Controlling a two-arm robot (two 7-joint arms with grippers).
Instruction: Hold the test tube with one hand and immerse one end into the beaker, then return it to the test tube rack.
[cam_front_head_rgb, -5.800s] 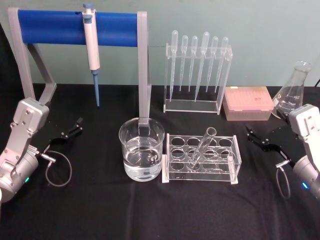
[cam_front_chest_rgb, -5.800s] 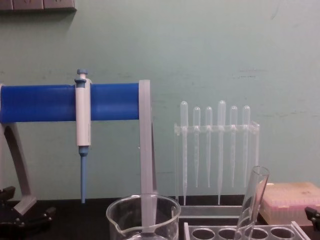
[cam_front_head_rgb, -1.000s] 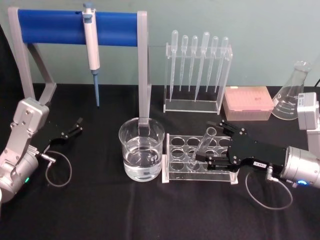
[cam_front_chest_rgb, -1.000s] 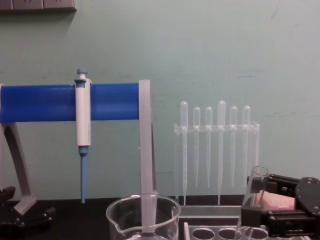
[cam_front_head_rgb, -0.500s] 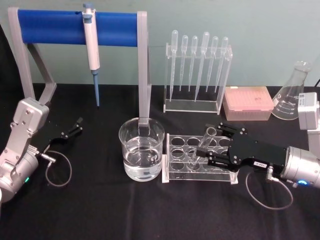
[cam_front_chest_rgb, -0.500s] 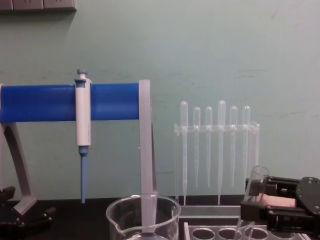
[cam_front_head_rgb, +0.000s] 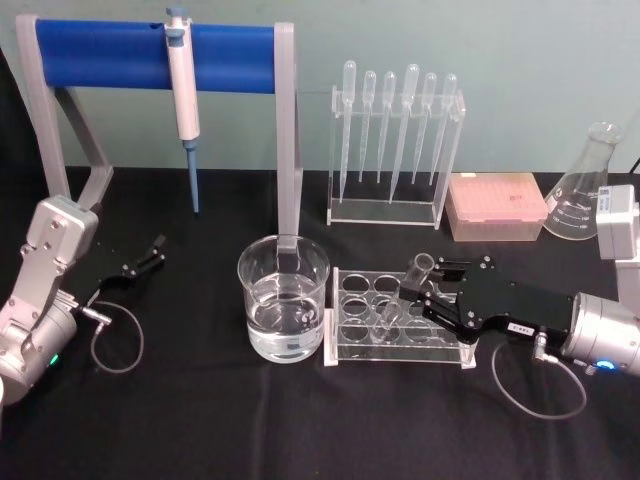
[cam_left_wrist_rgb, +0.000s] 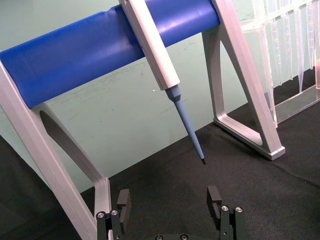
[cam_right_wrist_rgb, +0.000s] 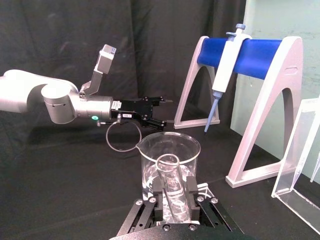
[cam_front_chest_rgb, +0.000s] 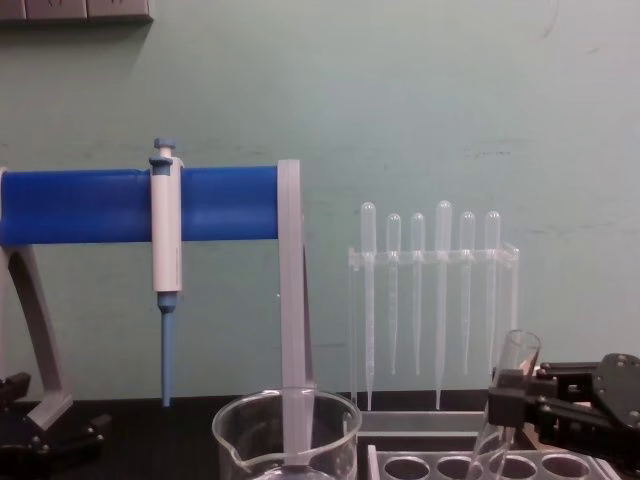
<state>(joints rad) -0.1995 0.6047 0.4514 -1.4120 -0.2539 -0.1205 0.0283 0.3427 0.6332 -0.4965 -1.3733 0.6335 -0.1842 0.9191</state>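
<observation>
Right tool (cam_front_head_rgb: 418, 295) closed in, pinching test tube (cam_front_head_rgb: 397, 309) below its rim — left tool (cam_left_wrist_rgb: 169, 199) spread.

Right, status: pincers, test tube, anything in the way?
Right pincer shut on test tube, tilted in rack. Left pincer open, parked left. Beaker beside rack, pipettor stand behind.

White label (cam_front_head_rgb: 520, 327) on right hand (cam_front_head_rgb: 424, 290): print too small to read. Nothing else legible.

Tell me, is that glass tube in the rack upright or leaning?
Leaning. The test tube sits in the rack with its rim tilted away from the beaker, right gripper clamped around it.
</observation>
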